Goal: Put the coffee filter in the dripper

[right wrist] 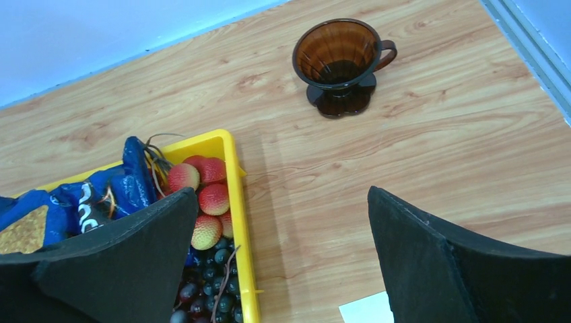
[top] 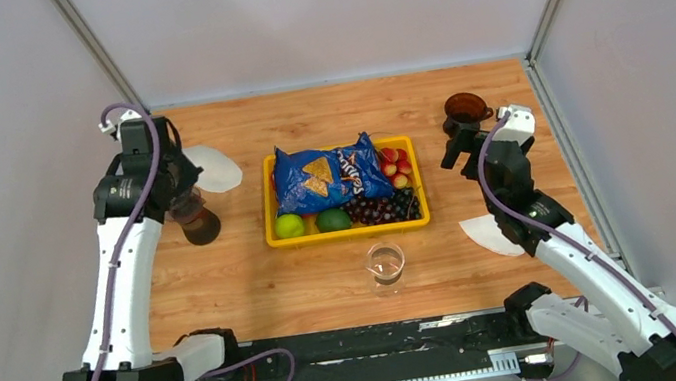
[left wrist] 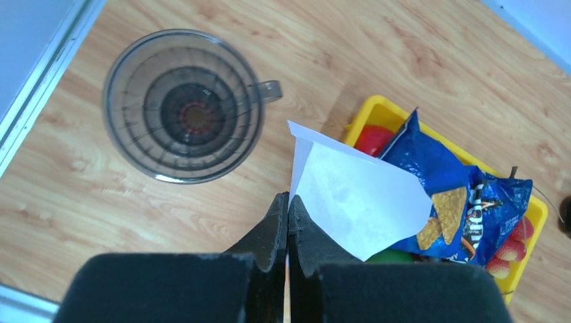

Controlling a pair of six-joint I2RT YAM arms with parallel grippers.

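Note:
My left gripper [left wrist: 288, 202] is shut on the edge of a white paper coffee filter [left wrist: 353, 195] and holds it above the table. A smoky grey dripper [left wrist: 183, 105] stands to the left of the filter. From above, the left gripper [top: 179, 181] holds the filter [top: 218, 171] just behind that dripper [top: 198, 223]. My right gripper [right wrist: 283, 222] is open and empty. A brown dripper [right wrist: 343, 64] stands beyond it at the back right [top: 465, 109]. A second white filter [top: 490, 233] lies on the table under the right arm [top: 515, 184].
A yellow tray [top: 348, 232] in the middle holds a blue chip bag [top: 324, 174], limes, grapes and red fruit. A clear glass cup [top: 385, 264] stands in front of the tray. Metal frame posts and walls edge the table on the left and right.

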